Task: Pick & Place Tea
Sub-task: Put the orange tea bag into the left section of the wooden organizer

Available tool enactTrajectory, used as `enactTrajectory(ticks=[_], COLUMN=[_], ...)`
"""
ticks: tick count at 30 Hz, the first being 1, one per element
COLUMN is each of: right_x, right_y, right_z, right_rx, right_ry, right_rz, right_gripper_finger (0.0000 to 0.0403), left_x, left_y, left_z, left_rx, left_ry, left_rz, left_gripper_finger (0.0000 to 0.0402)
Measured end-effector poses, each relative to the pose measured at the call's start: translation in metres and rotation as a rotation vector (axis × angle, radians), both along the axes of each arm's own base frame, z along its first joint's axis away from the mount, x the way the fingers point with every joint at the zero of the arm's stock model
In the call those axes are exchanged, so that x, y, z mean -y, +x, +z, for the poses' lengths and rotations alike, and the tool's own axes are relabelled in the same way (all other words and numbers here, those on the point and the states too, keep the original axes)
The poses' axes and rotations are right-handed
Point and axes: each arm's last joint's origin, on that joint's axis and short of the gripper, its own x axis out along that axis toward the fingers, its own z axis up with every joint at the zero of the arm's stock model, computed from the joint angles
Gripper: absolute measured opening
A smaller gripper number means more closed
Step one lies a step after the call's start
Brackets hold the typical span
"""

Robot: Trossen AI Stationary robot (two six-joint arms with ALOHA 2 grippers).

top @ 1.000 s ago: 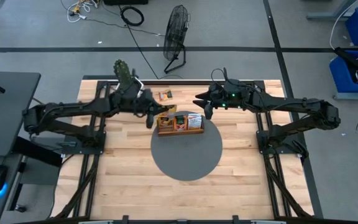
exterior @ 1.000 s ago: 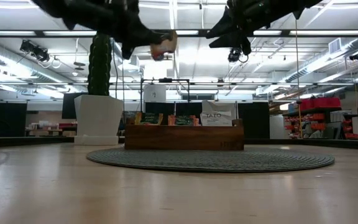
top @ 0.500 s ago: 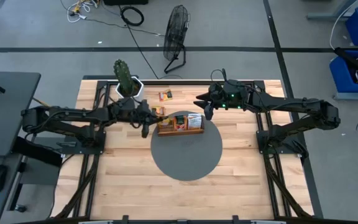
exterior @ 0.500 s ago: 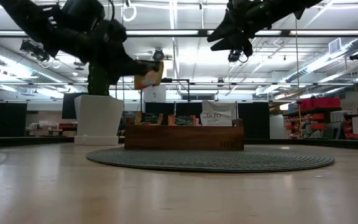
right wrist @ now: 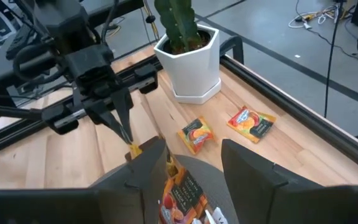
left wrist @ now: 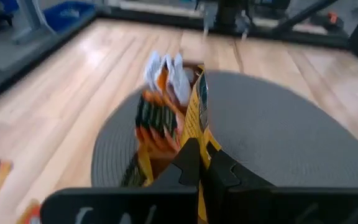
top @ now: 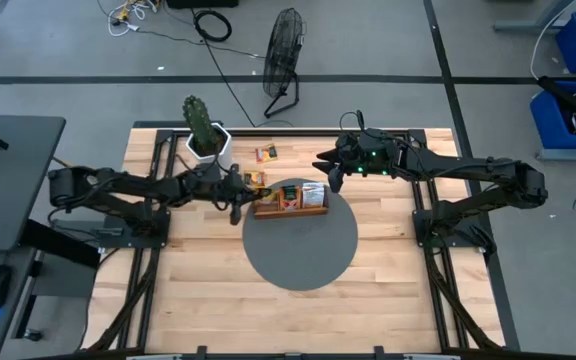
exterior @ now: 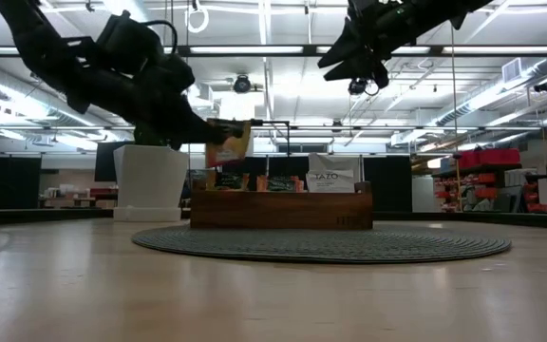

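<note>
Above the wooden tray's [top: 290,207] left end, the left pincer [top: 239,190] reaches in low from the tabletop [top: 198,290] side, clamped on a yellow tea sachet [exterior: 229,142]. Higher up, the right pincer [top: 330,170] hangs spread apart, holding nothing.

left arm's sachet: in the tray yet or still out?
Out. The left end effector holds the sachet pinched upright above the tray's end, not yet slotted.

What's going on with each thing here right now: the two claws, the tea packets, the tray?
Left gripper: shut on a yellow tea sachet, above the tray's end.
Right gripper: open, empty, raised by the tray.
Wooden tray: on the round mat, holding upright sachets.
Two loose sachets: flat beside the cactus pot.
</note>
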Motion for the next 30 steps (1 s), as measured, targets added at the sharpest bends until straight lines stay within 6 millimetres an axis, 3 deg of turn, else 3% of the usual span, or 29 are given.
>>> enactTrajectory(ticks=[12,30], right_x=[0.000,0.000], right_y=[-0.001,-0.001], right_z=[-0.002,-0.002], right_rx=[-0.009,-0.016], right_ry=[0.044,0.029], right_rz=[-0.018,-0.011], right_gripper_finger=[0.0160,0.0160], left_x=[-0.008,-0.016], left_y=[0.008,0.006], left_z=[-0.028,-0.030], left_rx=[-0.095,-0.094], left_ry=[0.006,-0.046], left_rz=[0.021,0.093], left_gripper_finger=[0.0002,0.0040])
